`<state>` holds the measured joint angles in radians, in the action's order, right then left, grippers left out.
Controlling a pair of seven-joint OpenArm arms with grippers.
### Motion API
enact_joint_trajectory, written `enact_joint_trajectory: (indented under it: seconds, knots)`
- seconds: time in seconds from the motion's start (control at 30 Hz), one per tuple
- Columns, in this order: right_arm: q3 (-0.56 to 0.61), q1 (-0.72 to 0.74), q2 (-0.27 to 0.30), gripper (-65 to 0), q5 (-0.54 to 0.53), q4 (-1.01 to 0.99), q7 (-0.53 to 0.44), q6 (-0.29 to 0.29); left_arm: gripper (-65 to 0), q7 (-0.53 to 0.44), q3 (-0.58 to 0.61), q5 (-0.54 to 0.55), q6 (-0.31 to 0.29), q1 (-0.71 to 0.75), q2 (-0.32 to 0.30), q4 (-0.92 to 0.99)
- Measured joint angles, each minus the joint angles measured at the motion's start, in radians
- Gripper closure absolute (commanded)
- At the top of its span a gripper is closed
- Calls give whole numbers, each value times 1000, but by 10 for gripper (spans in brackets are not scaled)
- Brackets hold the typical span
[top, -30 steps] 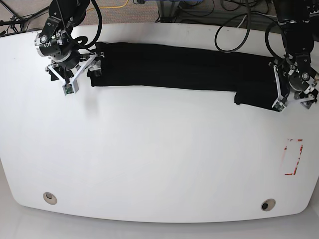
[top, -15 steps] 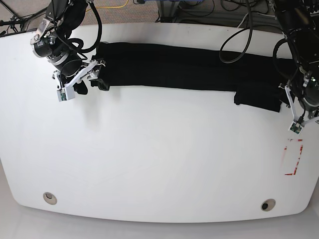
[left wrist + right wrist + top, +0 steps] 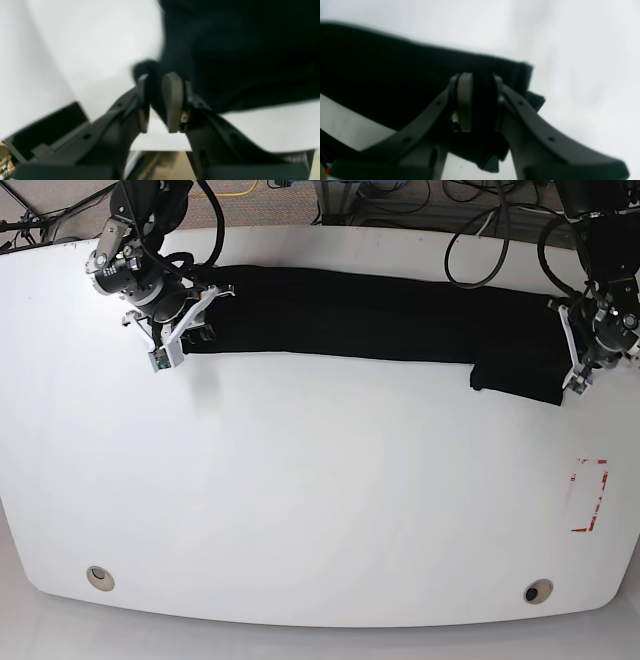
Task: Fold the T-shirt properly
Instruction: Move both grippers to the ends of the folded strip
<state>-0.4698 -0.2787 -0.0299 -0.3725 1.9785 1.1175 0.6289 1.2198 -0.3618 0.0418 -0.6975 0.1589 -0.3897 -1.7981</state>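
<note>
T-shirt [image 3: 380,315] — folded into a long black band across the far side of the white desk [image 3: 320,500], running from about 10 o'clock to 2 o'clock in the base view, with a wider lump of cloth at the 3 o'clock end.

Left gripper [image 3: 160,100], at the 10 o'clock end: jaws nearly together, a fold of black cloth pinched between the pads [image 3: 172,100] in the wrist view (blurred, yet the fabric plainly passes between them). Right gripper [image 3: 480,102], at the 3 o'clock end: jaws narrowed the same way, black fabric filling the gap, the band's corner just beyond.

Changed within the last second: both sets of jaws wide apart a second ago, drawn off the cloth half a second ago, now back on the two ends and closed down on them. Band itself unmoved, still flat.

Meaning for the task — both ends gripped, so probably ready for a lift and a fold of the band along its length. Print side not visible; impossible to tell which face is up.
</note>
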Motion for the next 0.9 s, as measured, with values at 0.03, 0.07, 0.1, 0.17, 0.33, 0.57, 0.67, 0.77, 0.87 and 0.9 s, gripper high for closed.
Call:
enact_joint_trajectory:
  seconds: [0.03,0.07,0.1,0.17,0.33,0.57,0.67,0.77,0.87,0.9]
  knots:
    - [7,-4,-1,-135,24,-5,-15,0,-83,-6,1,-20,0,9,2,14]
    - [18,-8,-1,-135,58,-16,-35,0,-83,-17,3,-43,-1,15,4,33]
    - [24,-8,0,-135,82,-29,-39,0,-83,-21,3,-56,0,18,4,47]
    - [38,-8,3,-133,129,-63,-58,-1,-85,-55,3,-77,-1,18,3,75]
    - [44,-6,3,-133,159,-182,-189,4,-87,-149,4,-82,0,3,2,167]
    - [45,39,79,-132,116,-331,-348,27,-87,-137,68,-101,-2,-74,-1,248]
    - [44,64,118,-132,93,-392,-401,29,-87,-151,102,-92,-1,-138,11,280]
    - [18,110,152,-132,82,-447,-404,42,-87,-152,121,-97,0,-201,45,325]
    - [-19,164,177,-133,91,-506,-402,41,-89,-162,126,-85,0,-246,66,368]
    - [-26,177,188,-133,96,-523,-404,39,-89,-167,126,-80,0,-258,67,381]
